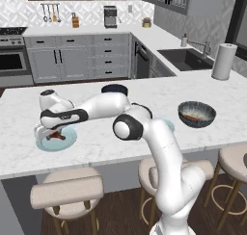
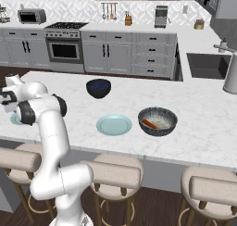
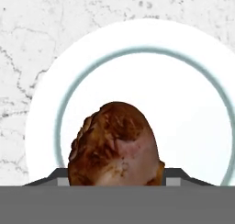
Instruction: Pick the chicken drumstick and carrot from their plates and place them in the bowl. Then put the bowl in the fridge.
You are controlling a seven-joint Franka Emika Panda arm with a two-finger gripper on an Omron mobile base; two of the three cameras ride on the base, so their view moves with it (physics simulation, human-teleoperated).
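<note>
gripper (image 1: 54, 134) closing around drumstick (image 3: 114, 147), jaws flanking its meaty end in hand view | drumstick lying on left plate (image 1: 67, 141) | carrot (image 2: 150, 124) resting in grey bowl (image 2: 157, 120), plainest in right base view | 2nd plate (image 2: 114, 124) and black bowl (image 2: 98, 88) sitting apart there

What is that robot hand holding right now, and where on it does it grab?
The gripper closes on the chicken drumstick at its thick meaty end, above the plate; whether it is lifted cannot be told.
</note>
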